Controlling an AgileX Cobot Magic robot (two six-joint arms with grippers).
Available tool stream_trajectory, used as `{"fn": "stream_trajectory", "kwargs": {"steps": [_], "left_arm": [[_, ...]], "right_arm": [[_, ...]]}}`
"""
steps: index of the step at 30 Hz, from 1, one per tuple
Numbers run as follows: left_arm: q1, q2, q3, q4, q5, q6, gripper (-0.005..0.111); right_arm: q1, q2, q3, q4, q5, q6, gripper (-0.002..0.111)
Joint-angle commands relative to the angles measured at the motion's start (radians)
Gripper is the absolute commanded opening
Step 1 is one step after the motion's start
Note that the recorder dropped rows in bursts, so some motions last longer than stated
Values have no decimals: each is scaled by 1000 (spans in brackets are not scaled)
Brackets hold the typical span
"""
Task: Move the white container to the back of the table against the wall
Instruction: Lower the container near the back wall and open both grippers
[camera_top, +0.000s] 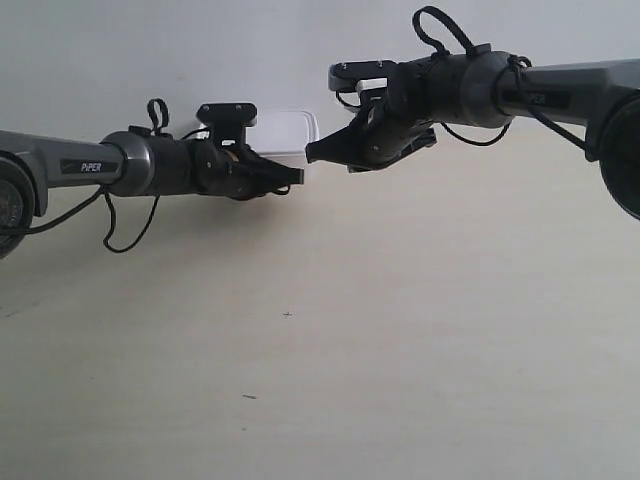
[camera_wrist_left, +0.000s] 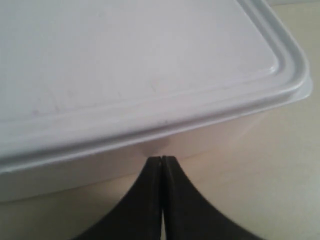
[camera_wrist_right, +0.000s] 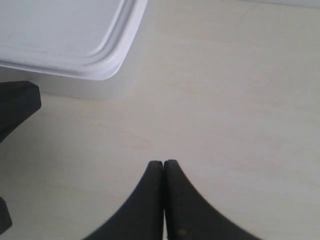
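The white container (camera_top: 290, 135) stands at the back of the table (camera_top: 400, 330), close to the wall (camera_top: 200, 50), partly hidden behind the arm at the exterior view's left. In the left wrist view its lid (camera_wrist_left: 130, 65) fills the upper part of the picture, and my left gripper (camera_wrist_left: 161, 159) is shut with its tips touching the box's side wall just under the rim. My right gripper (camera_wrist_right: 163, 163) is shut and empty above bare tabletop, a short way off the container's rounded corner (camera_wrist_right: 107, 67). Both gripper tips (camera_top: 310, 153) nearly meet in front of the box.
The other arm's black finger (camera_wrist_right: 17, 102) shows beside the box in the right wrist view. A few tiny dark specks (camera_top: 288, 314) mark the tabletop in front. Black cables (camera_top: 130, 225) hang from both arms.
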Motion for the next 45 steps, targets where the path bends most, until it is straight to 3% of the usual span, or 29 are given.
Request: {"fn": "stream_trajectory", "kwargs": {"steps": [1, 26, 37, 45], "left_arm": [[10, 5, -11, 16, -35, 2, 0], [53, 5, -11, -2, -71, 73, 0], [53, -49, -8, 2, 108, 77, 0], [65, -307, 320, -27, -49, 74, 0]], "right_arm": [[-5, -13, -5, -10, -6, -10, 0], [-5, -13, -5, -10, -15, -21, 0], [-5, -15, -5, -10, 13, -37, 0], [-5, -23, -5, -10, 52, -37, 0]]}}
